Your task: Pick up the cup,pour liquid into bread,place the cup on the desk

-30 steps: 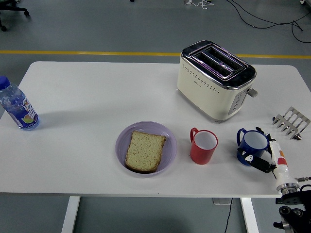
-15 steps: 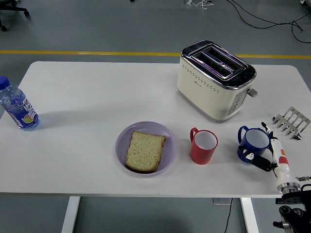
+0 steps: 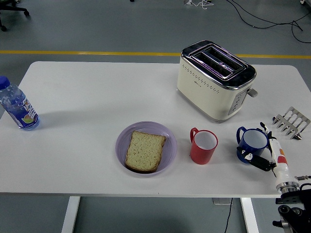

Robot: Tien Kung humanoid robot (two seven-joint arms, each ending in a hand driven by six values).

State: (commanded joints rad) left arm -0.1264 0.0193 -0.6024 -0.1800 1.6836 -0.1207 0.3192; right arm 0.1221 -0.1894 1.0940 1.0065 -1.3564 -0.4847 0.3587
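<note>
A blue cup (image 3: pixel 252 141) with its handle to the left stands on the white table (image 3: pixel 97 97) near the right front edge. My right hand (image 3: pixel 263 151) comes in from the lower right corner. Its fingers (image 3: pixel 249 157) are spread open around the cup's near and right sides. A red cup (image 3: pixel 203 145) stands just left of the blue one, untouched. A slice of bread (image 3: pixel 145 150) lies on a purple plate (image 3: pixel 169 141) further left. My left hand is out of view.
A cream toaster (image 3: pixel 216 80) stands behind the cups. A small metal toast rack (image 3: pixel 290 122) sits at the right edge, close behind my hand. A water bottle (image 3: pixel 18 109) stands at the far left edge.
The blue cup and my right hand shifted only a few pixels right and back again; the cup still rests on the table.
</note>
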